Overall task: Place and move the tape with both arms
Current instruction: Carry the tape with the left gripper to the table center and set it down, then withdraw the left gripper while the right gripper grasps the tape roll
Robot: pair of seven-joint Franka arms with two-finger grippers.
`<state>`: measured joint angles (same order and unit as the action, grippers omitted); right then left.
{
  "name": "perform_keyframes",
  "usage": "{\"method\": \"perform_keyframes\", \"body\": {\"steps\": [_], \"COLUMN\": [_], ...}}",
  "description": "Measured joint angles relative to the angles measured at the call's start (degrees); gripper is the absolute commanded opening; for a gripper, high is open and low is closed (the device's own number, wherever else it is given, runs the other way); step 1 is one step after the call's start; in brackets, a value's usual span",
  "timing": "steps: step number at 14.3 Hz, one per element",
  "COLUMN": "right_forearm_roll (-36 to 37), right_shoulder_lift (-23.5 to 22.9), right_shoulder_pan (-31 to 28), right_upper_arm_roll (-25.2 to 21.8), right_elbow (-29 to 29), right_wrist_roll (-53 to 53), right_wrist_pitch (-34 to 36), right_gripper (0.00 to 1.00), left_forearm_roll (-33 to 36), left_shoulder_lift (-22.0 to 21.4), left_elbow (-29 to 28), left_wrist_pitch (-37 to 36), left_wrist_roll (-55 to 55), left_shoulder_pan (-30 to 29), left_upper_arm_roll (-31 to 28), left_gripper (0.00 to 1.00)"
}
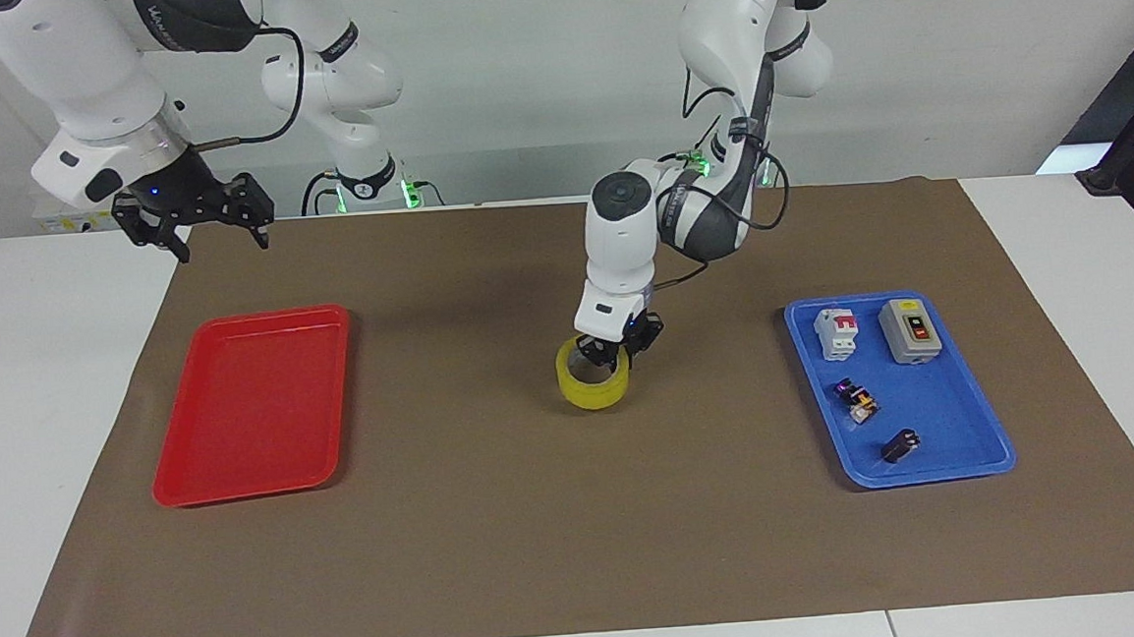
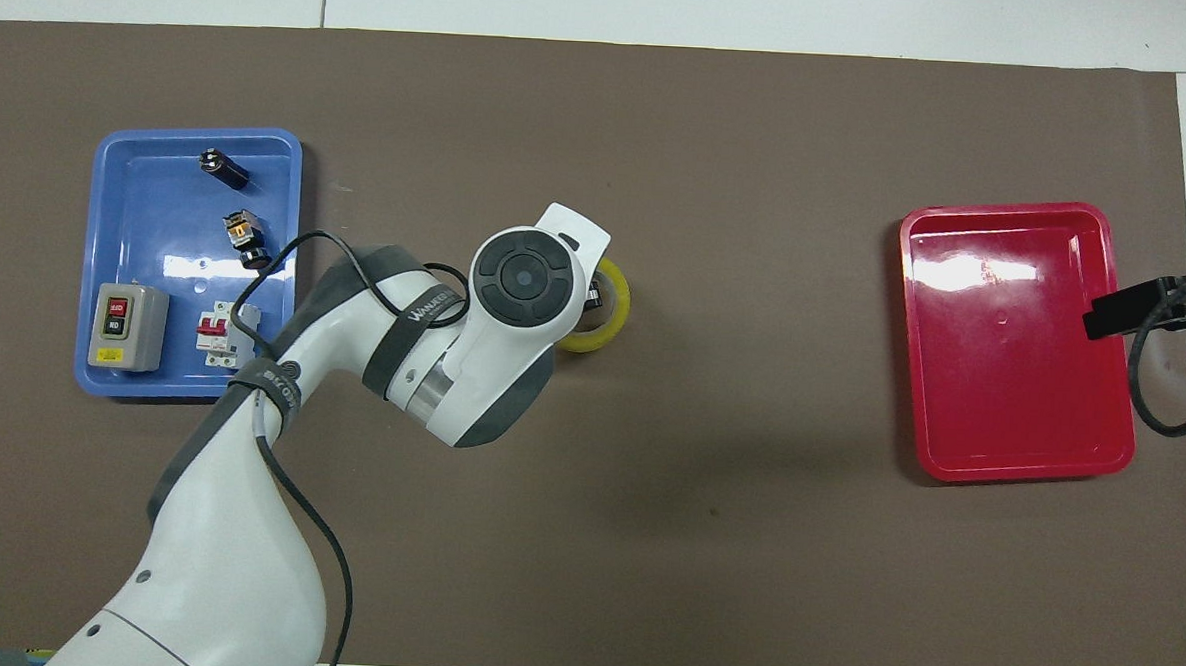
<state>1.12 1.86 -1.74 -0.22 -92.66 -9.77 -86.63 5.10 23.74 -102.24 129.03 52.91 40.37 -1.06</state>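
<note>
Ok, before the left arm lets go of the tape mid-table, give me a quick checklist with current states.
1. Left end effector at the tape, gripping its wall: ok.
2. Tape sits on the brown mat, not hanging in the air: cannot tell; its bottom edge looks at mat level.
3. Tape is out of the blue tray and roughly midway to the red tray: ok.
4. Mat around the tape has nothing on it to bump: ok.
5. Right end effector open and waiting above the mat's edge near the red tray: ok.
6. Red tray has room for the tape: ok.
</note>
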Motion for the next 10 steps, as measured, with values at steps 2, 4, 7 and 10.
{"method": "perform_keyframes", "body": {"steps": [2,4,7,10], "right_forearm_roll": [0.00,0.00,0.00,0.00], "right_shoulder_lift": [0.00,0.00,0.00,0.00], "right_shoulder_pan": [0.00,0.00,0.01,0.02], "right_upper_arm_roll": [0.00,0.00,0.02,0.02], "right_elbow": [0.00,0.00,-0.04,-0.06], "right_wrist_roll": [0.00,0.00,0.00,0.00], "right_wrist_pitch": [0.00,0.00,0.00,0.00], "right_gripper": [1.00,1.00,1.00,1.00], "left_forearm_roll": [0.08,0.10,0.16,0.18], "left_shoulder_lift": [1.63,2.62,2.54,0.83], "left_elbow": [0.08,-0.19,-0.08,-0.33], "left_wrist_pitch": [2.15,2.55,2.61,2.64], "left_wrist_roll": [0.13,0.13,0.12,0.08], "left_shoulder_pan": [0.90,1.38,1.39,0.94], "left_upper_arm_roll": [0.02,0.01,-0.08,-0.66], "left_gripper": [0.00,0.52,1.00,1.00]}}
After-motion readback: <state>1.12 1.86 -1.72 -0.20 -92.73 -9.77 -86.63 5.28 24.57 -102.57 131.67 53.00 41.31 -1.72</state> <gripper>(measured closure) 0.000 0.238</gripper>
